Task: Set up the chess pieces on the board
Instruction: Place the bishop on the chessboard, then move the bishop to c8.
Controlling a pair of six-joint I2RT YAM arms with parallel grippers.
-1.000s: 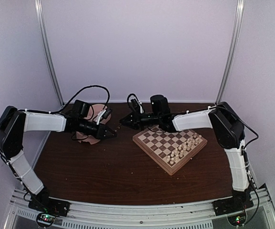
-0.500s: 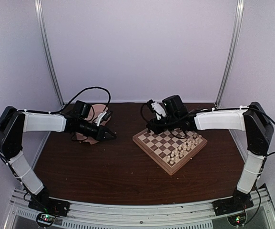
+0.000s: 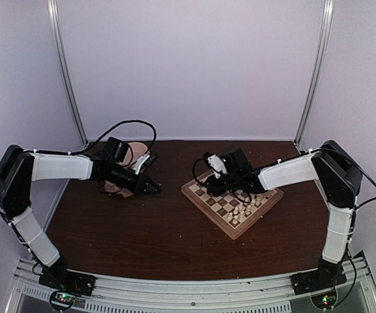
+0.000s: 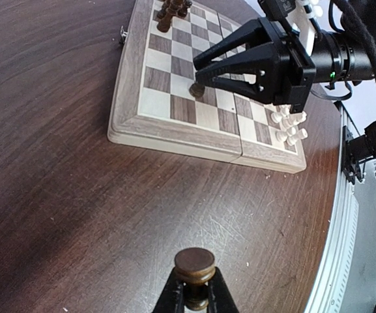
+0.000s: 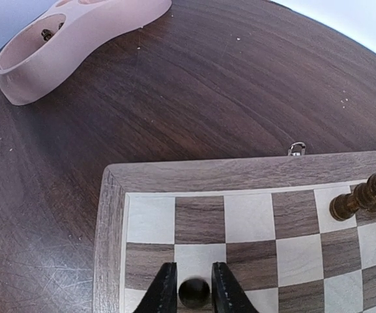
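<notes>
While the left pincer (image 4: 195,282) clamps a pawn (image 4: 195,261) (base hidden), right pincer (image 5: 192,274) flanks second pawn (image 5: 194,293), grip unclear.

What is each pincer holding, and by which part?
Left pincer: dark chess piece, pinched below its round head. Right pincer: a second dark piece stands between its fingertips on the board; grip cannot be told.

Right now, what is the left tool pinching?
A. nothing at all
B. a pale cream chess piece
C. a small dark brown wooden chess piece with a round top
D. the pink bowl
C: in the left wrist view, the left tool is shut on a small dark brown wooden chess piece with a round top, which it holds up off the tabletop.
</notes>
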